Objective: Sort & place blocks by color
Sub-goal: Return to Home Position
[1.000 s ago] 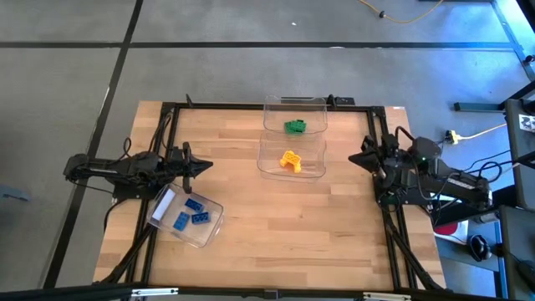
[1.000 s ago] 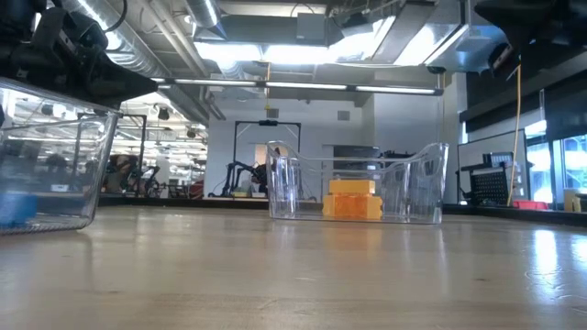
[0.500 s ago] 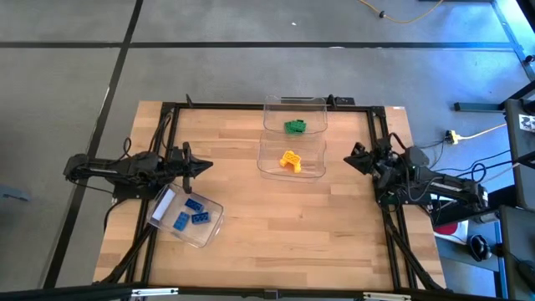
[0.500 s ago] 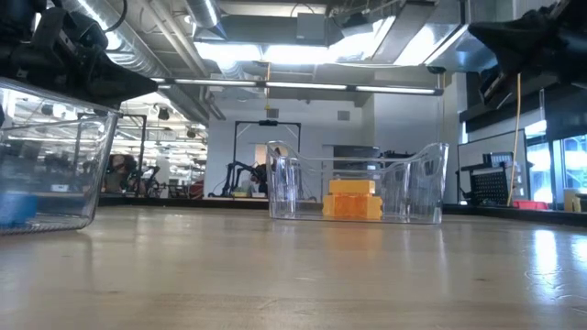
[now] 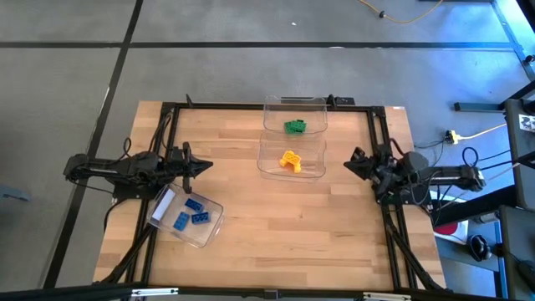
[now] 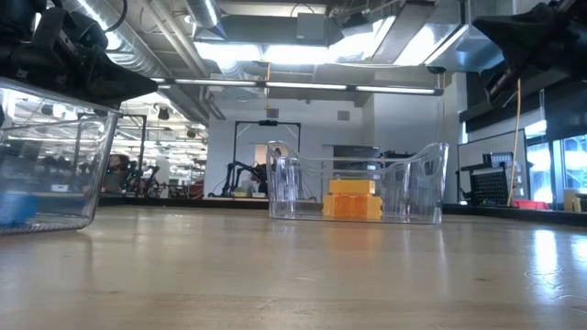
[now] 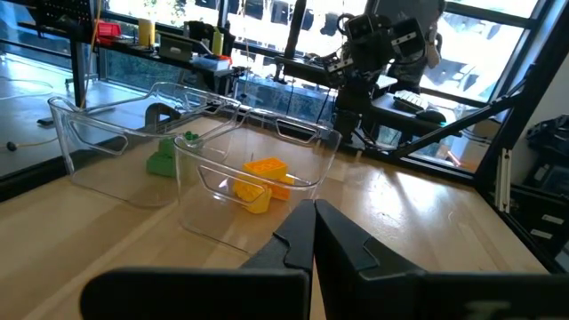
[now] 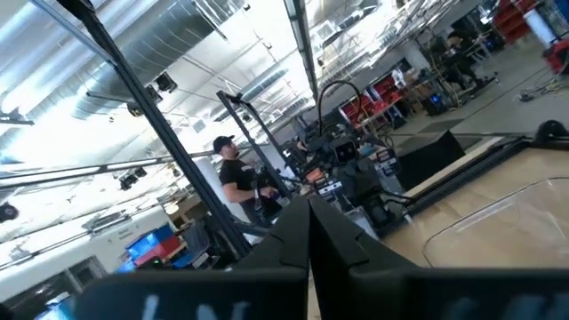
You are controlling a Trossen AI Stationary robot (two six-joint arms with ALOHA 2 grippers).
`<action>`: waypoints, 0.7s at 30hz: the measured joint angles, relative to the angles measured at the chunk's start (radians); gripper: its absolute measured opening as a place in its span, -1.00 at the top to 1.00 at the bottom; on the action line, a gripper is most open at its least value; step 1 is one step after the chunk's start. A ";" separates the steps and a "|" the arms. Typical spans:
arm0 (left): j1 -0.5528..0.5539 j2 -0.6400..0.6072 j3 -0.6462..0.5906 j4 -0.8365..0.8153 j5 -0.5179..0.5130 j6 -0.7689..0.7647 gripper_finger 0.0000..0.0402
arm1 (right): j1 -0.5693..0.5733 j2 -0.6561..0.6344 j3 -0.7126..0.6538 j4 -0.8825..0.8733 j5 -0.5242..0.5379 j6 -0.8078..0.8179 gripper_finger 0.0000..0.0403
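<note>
On the near left part of the wooden tabletop (image 5: 276, 238) a clear bin (image 5: 211, 236) is set askew, and three blue blocks (image 5: 201, 219) are seen lying flat on its floor, close together. In the low view this near bin (image 6: 55, 156) is found at the left edge, with only a blue blur (image 6: 14, 209) to be made out inside it. Just beyond it, above the left side of the tabletop, the left gripper (image 5: 208, 165) is held pointing toward the middle; its jaws are pressed together and nothing is gripped between them, as shown in the left wrist view (image 7: 308, 210). Opposite it, above the right edge of the tabletop, the right gripper (image 5: 348, 164) is pointed inward, and its jaws are likewise clenched on nothing (image 8: 308, 210). Between the two grippers, well apart from both, the middle bin (image 5: 267, 165) is placed, and the yellow-orange blocks (image 5: 289, 159) are piled in it; how many there are cannot be told. Touching its far side, the far bin (image 5: 311, 107) is lined up, and the green blocks (image 5: 294, 126) are bunched at its near side. Both far bins are open at the top. In the room beyond the tabletop, a person (image 8: 236, 178) is seen standing among racks and equipment.
</note>
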 joint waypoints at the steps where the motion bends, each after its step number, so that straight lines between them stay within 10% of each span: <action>1: 0.000 0.000 0.000 0.000 0.000 0.000 1.00 | 0.016 0.000 0.000 -0.005 0.020 -0.014 1.00; 21: 0.000 0.000 0.000 0.000 0.000 0.000 1.00 | 0.055 0.000 0.001 -0.338 -0.084 -0.248 1.00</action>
